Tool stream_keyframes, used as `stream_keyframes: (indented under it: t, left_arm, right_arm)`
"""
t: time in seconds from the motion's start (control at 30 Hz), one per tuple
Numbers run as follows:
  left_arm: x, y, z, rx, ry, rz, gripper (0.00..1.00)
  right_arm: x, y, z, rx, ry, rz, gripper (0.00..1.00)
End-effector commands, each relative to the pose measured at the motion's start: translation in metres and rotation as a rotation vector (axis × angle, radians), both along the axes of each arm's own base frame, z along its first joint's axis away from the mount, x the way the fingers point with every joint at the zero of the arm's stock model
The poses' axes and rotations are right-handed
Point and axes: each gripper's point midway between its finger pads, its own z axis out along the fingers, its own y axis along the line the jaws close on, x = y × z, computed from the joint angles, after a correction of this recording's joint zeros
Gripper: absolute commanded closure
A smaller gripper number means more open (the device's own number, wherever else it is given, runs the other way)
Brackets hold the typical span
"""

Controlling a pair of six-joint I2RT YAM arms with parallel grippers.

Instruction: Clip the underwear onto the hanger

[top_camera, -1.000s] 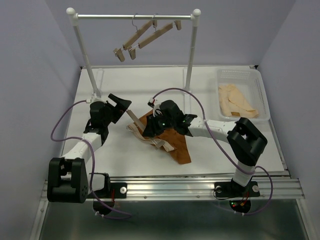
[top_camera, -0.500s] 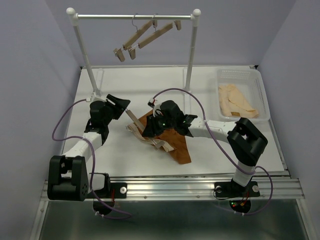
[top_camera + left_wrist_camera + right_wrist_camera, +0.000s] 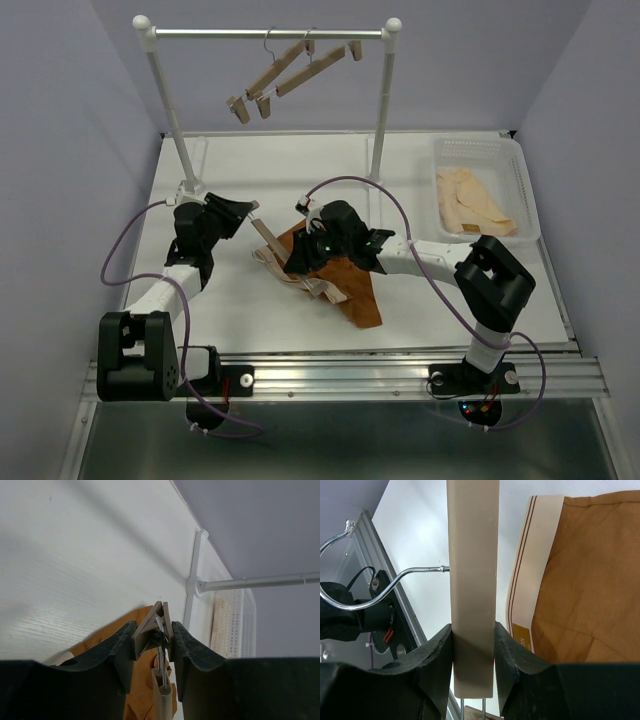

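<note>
The rust-brown underwear point(image 3: 350, 285) lies on the white table, its tan waistband point(image 3: 535, 565) beside the hanger. The light-wood hanger point(image 3: 268, 238) rests slanted over the garment's left edge. My left gripper point(image 3: 245, 212) is at the bar's far end, and its fingers press both sides of the wooden clip point(image 3: 155, 627) there. In the left wrist view the left gripper point(image 3: 154, 641) has the underwear point(image 3: 97, 642) below it. My right gripper point(image 3: 473, 650) is shut on the hanger bar point(image 3: 472, 555), with the wire hook point(image 3: 395, 582) curving off to the left.
A white rack point(image 3: 268, 33) at the back carries two more wooden hangers point(image 3: 290, 68); its posts point(image 3: 380, 110) stand just behind the work area. A white basket point(image 3: 520, 160) with cream garments point(image 3: 475, 205) sits at the back right.
My left gripper's jaws have closed from wide open onto the clip at the hanger's end. The right arm, hanger and underwear have not moved.
</note>
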Motion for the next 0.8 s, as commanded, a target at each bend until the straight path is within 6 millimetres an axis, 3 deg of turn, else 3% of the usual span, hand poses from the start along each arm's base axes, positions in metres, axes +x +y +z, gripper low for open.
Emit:
stream_keyframes:
  t: [0.0,0.17,0.2,0.23,0.47,0.53,0.57,0.6,0.67,0.77]
  left_arm:
    - [0.001,0.001,0.014,-0.006,-0.063,-0.010,0.60]
    - [-0.002,-0.002,0.012,-0.017,-0.060,-0.031,0.87]
    - [-0.002,-0.003,0.011,-0.018,-0.057,-0.034,0.97]
    - [-0.001,0.006,0.009,-0.016,-0.054,-0.018,1.00]
    - [-0.006,0.007,0.009,-0.031,-0.077,-0.030,1.00]
    - [-0.008,0.007,0.012,-0.031,-0.092,-0.037,1.00]
    - [-0.008,0.006,0.014,-0.027,-0.100,-0.042,1.00]
    - [-0.009,0.005,0.014,-0.018,-0.107,-0.050,1.00]
    - [-0.010,0.005,0.016,-0.003,-0.123,-0.060,1.00]
    - [-0.012,0.005,0.015,0.003,-0.130,-0.063,1.00]
  right_arm:
    - [0.002,0.006,0.033,0.081,-0.070,0.005,0.90]
    - [0.004,0.006,0.030,0.072,-0.068,-0.002,0.90]
    - [0.004,0.006,0.029,0.072,-0.069,-0.001,0.90]
    - [0.004,0.006,0.029,0.072,-0.066,0.001,0.90]
    - [0.003,0.007,0.026,0.068,-0.059,0.006,0.90]
    - [0.003,0.008,0.028,0.070,-0.062,0.014,0.85]
    - [0.002,0.007,0.026,0.066,-0.060,0.011,0.82]
    - [0.002,0.007,0.027,0.067,-0.065,0.012,0.70]
    - [0.001,0.006,0.027,0.066,-0.079,0.029,0.65]
    - [-0.005,0.007,0.029,0.074,-0.100,0.081,0.47]
